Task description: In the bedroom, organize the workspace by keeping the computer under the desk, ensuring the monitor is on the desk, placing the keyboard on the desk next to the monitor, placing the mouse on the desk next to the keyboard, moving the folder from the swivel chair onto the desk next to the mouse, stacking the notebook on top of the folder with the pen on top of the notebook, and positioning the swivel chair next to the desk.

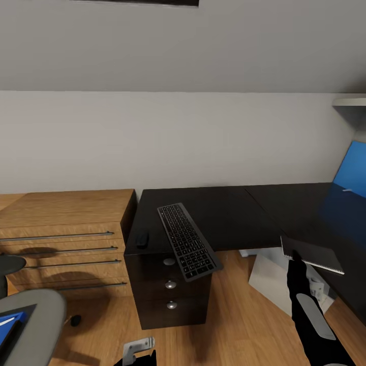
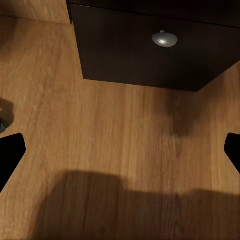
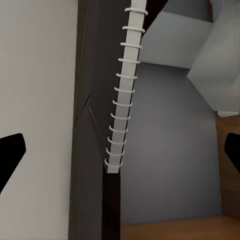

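The notebook, thin, dark and flat with a white wire spiral along one side, is seen at the near edge of the black desk, partly hanging over the floor. The right gripper is at its corner, but the fingers are wide open, not shut on it. If the corner is left alone, the notebook should not tip off, because most of it rests on the glossy top. The long grey-keyed keyboard is also laid past the edge above the silver-knobbed drawers, so it could be knocked down by a bump. The small black mouse is found just beside it. The blue folder is seen on the grey padded swivel chair. The left gripper is held wide open over the wooden floor
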Robot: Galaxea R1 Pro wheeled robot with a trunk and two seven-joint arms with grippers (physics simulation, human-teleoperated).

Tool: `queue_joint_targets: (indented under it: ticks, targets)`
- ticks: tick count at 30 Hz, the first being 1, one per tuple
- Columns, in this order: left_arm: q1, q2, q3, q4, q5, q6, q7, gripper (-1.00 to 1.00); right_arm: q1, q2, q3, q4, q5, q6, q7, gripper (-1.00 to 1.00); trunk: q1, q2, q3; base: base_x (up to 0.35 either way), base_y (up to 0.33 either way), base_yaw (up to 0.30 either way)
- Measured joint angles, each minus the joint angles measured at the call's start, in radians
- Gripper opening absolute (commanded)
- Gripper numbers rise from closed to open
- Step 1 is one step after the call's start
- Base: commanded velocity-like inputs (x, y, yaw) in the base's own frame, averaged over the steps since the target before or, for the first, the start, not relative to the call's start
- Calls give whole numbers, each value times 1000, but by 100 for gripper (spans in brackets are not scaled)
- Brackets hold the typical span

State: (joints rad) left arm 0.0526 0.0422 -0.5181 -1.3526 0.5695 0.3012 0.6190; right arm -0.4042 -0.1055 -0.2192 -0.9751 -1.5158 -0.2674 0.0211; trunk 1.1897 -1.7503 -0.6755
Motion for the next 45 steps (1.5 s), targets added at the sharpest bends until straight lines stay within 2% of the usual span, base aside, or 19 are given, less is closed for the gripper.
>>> queue_joint_targets:
  ticks: [31,45]
  targets:
    - [0,0,0,2,2,0,0,100,0,0,-3,0,0,0,1,100,0,0,0,79,0,0]
    - [0,-1,0,9,2,2,0,100,0,-1,-6,0,0,0,1,100,0,0,0,9,0,0]
